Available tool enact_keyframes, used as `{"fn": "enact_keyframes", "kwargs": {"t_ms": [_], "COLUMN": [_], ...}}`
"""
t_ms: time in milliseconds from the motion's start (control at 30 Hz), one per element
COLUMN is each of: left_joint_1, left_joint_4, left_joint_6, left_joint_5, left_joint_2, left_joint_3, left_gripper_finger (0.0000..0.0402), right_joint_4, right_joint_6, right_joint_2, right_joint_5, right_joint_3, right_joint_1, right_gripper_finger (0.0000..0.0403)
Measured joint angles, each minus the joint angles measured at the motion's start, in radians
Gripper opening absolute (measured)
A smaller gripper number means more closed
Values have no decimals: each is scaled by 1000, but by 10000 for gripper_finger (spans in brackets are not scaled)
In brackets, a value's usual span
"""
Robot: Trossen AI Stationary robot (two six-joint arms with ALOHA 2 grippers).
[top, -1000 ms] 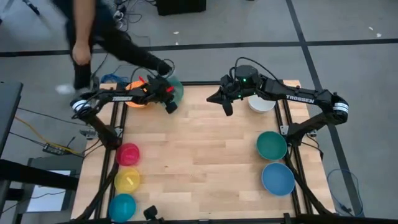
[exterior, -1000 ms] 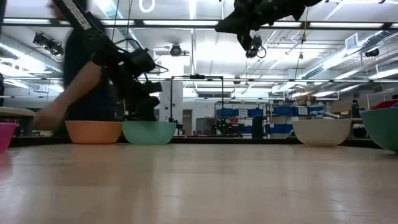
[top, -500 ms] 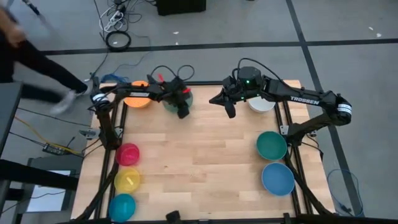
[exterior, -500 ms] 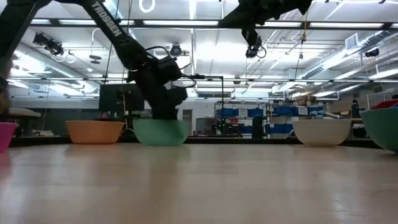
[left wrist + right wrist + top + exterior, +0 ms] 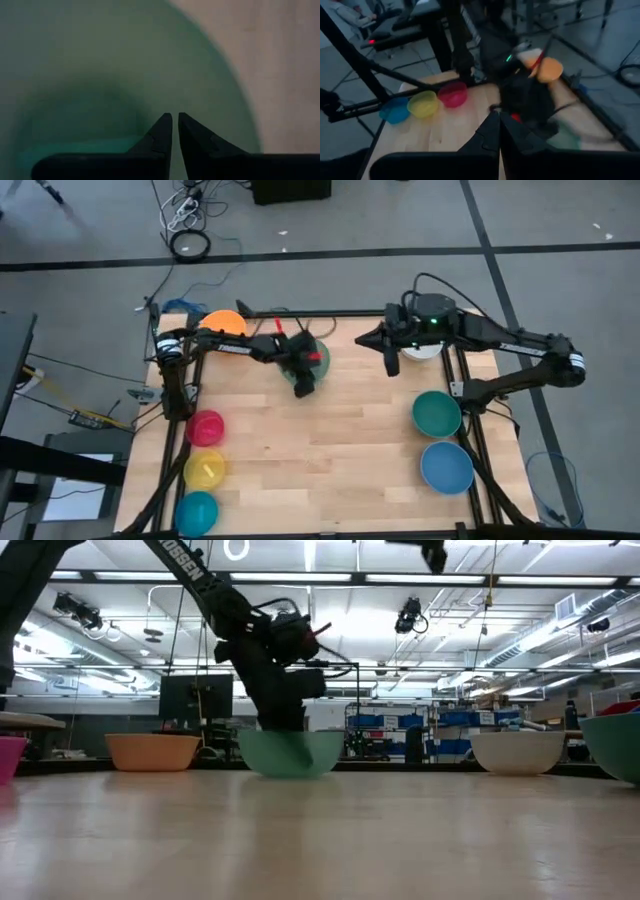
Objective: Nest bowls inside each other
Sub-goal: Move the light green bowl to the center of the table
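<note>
My left gripper (image 5: 306,376) is inside the pale green bowl (image 5: 318,360), which stands on its base on the table near the far edge, left of centre (image 5: 290,752). The orange bowl (image 5: 222,323) stands alone at the far left corner. My right gripper (image 5: 391,365) hangs shut and empty, high above the far right, partly covering the white bowl (image 5: 422,352). The teal bowl (image 5: 437,413) and blue bowl (image 5: 447,467) stand along the right edge. Pink (image 5: 205,427), yellow (image 5: 205,470) and cyan (image 5: 197,512) bowls line the left edge. My left gripper reaches into the pale green bowl, the fingers (image 5: 162,135) almost together and slanting down from the table's left. The left wrist view shows the bowl's inside (image 5: 100,75) filling the picture. The bowl's base stays on the table, upright.
The bare wood in the table's middle (image 5: 320,450) holds nothing. Black frame rails run along the table's edges (image 5: 470,395). Cables lie on the floor beyond the far edge (image 5: 188,242).
My left gripper has gone toward the table's middle, sliding the pale green bowl away from the orange bowl; the bowl stays upright on the table. My right gripper has risen and drawn toward the right. A person at the far left has left the view.
</note>
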Motion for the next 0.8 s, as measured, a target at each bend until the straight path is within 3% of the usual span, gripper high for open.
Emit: {"fn": "enact_keyframes", "kwargs": {"t_ms": [267, 567, 800], "left_joint_1": [-160, -292, -344], "left_joint_4": [86, 148, 159], "left_joint_6": [-113, -212, -196], "left_joint_5": [0, -39, -146], "left_joint_2": [1, 2, -2], "left_joint_3": [0, 0, 28], "left_gripper_finger": [43, 43, 43], "right_joint_4": [-79, -83, -83], "right_joint_6": [33, 34, 35], "right_joint_2": [-79, -68, -67], "right_joint_5": [161, 270, 323], "right_joint_3": [0, 0, 0], "right_joint_1": [97, 213, 272], "right_gripper_finger": [0, 0, 0]}}
